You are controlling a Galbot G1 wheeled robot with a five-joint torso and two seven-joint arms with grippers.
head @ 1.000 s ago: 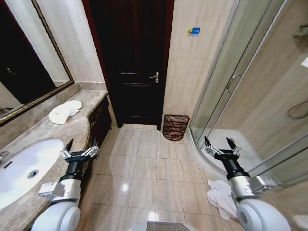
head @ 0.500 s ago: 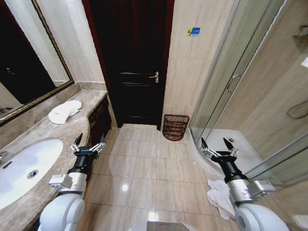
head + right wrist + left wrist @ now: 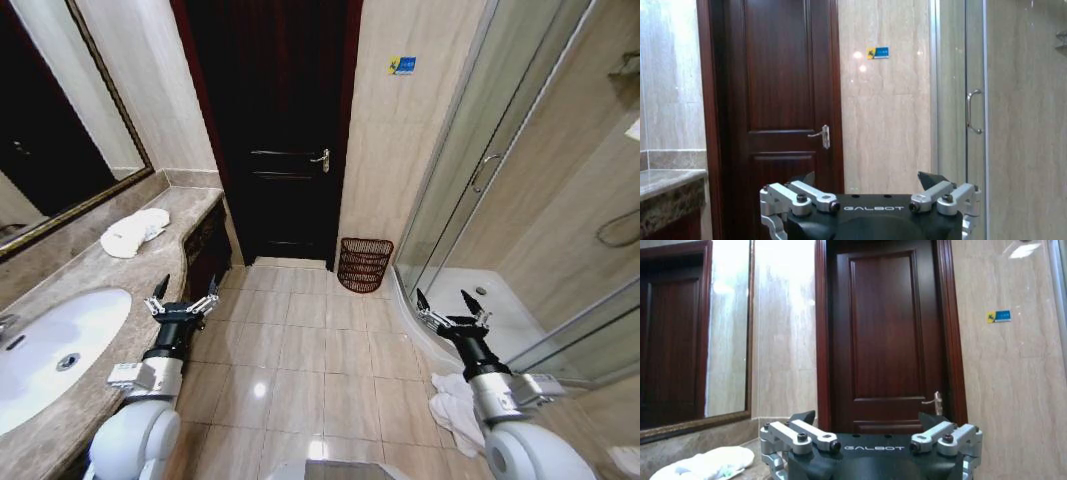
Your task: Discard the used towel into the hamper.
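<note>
Left gripper [image 3: 181, 293] spread, empty, still moving past counter edge [image 3: 182, 262]; right gripper [image 3: 446, 307] spread, empty, barely shifted. Towel [image 3: 456, 410], probably used one, untouched on floor; hamper [image 3: 364, 264] well apart.

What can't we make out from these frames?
- Hamper contents: head view, too far off and small, slats hide the inside.
- White towel on the floor: head view, partly covered by the right arm; its full extent is unclear.
- Left tool and right tool fingertips: wrist views, fingers cut short by the tool bodies.
- Blue wall sticker text: too small.
</note>
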